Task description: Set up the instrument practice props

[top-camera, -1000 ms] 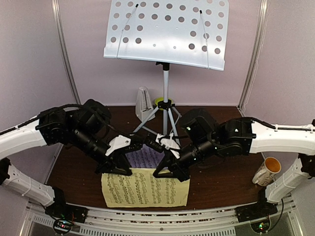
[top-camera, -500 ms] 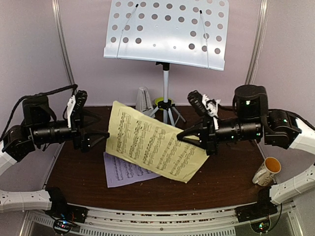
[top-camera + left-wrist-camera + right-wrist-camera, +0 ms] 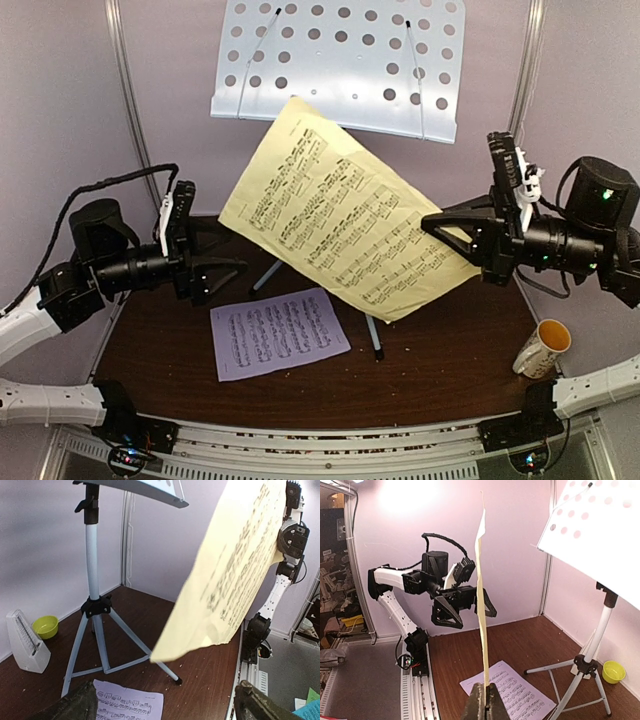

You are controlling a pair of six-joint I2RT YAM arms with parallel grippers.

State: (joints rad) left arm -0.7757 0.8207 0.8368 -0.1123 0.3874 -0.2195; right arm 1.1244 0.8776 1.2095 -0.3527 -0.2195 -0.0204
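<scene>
My right gripper (image 3: 430,222) is shut on the right edge of the yellow sheet of music (image 3: 345,225). The sheet hangs tilted in the air in front of the white perforated music stand (image 3: 340,60). In the right wrist view the sheet (image 3: 481,580) stands edge-on, pinched between my fingers (image 3: 485,692). My left gripper (image 3: 232,245) is open and empty, just below the sheet's left corner. The lilac sheet (image 3: 280,333) lies flat on the table below. The white metronome (image 3: 25,642) stands by the back wall, hidden in the top view.
A small green bowl (image 3: 45,626) sits beside the metronome, behind the grey tripod (image 3: 92,630). One tripod leg (image 3: 372,335) reaches toward the lilac sheet. A white mug with an orange inside (image 3: 542,347) stands at the table's right edge.
Both grippers lifted the yellow sheet off the table. The left gripper then let go, opened and drew back left, while the right gripper carried the sheet up toward the stand.
</scene>
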